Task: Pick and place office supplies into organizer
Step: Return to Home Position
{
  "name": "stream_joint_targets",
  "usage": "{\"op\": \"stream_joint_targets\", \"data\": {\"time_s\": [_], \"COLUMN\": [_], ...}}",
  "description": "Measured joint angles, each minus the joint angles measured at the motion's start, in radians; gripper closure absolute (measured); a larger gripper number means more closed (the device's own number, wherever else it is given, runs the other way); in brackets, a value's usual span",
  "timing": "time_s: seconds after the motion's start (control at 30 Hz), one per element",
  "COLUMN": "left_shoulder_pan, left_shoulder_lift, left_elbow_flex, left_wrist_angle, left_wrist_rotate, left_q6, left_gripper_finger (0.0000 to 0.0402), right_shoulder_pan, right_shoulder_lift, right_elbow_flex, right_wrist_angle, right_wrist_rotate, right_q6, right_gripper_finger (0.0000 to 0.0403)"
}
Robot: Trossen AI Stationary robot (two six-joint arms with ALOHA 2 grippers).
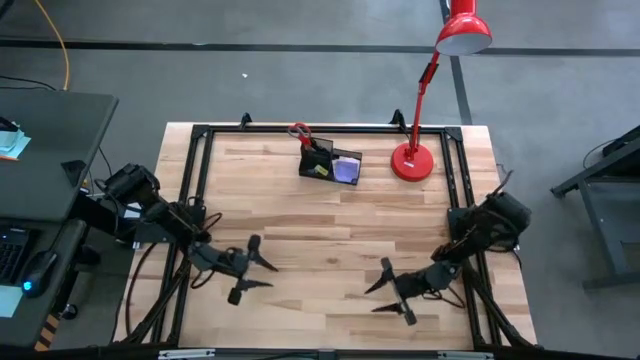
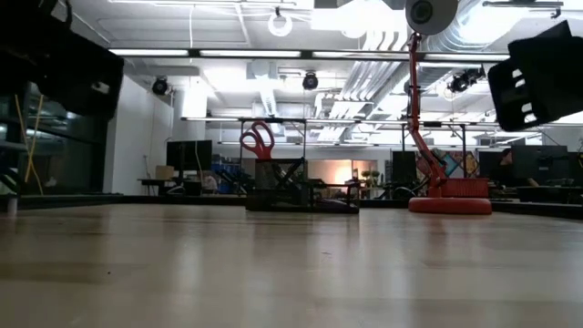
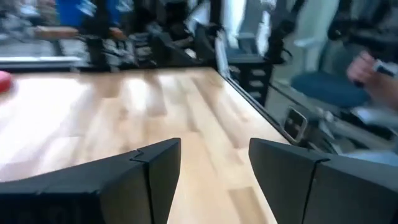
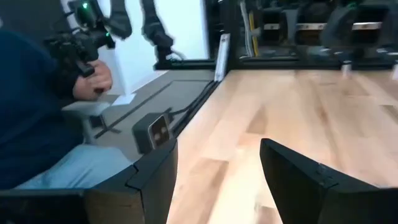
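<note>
The black organizer (image 1: 322,160) stands at the far middle of the wooden surface (image 1: 320,230), near the round base of the red lamp (image 1: 411,162) but not touching it. Red-handled scissors (image 1: 299,131) stand upright in its taller cup section, handles up. A purple note pad (image 1: 347,170) sits in the lower tray section, on the lamp's side.

The left pincer (image 1: 262,272) hangs over the near left part of the surface. Its two fingers are spread apart with only bare wood showing between them. The right pincer (image 1: 380,298) hangs over the near right part, facing the left one. Its fingers are likewise spread and hold nothing. Both are well apart from the organizer, and the wood between them carries no loose items.

In the right wrist view, a person (image 4: 37,106) in a dark blue sleeve sits beyond the surface's edge, holding a dark device.
</note>
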Motion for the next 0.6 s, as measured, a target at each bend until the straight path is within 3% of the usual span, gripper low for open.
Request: {"op": "stream_joint_targets", "data": {"time_s": [0.13,0.5,0.6], "left_shoulder_pan": [-0.027,-0.019,0.037], "left_shoulder_lift": [-0.001,0.001,0.000], "left_elbow_flex": [-0.091,-0.205,-0.205], "left_wrist_angle": [0.152,0.179,0.193], "left_wrist_rotate": [-0.064,-0.134,-0.072], "left_q6": [0.012,-0.026,-0.019], "left_gripper_finger": [0.0218,0.0218,0.0218], "right_shoulder_pan": [-0.007,-0.038,-0.049], "right_shoulder_lift": [-0.074,-0.283,-0.330], "right_elbow_flex": [-0.070,-0.244,-0.276], "right_wrist_angle": [-0.002,-0.051,-0.069], "right_wrist_rotate": [0.028,0.071,0.087], "right_q6": [-0.005,0.015,0.010], "right_gripper_finger": [0.0180,0.0180,0.0181]}}
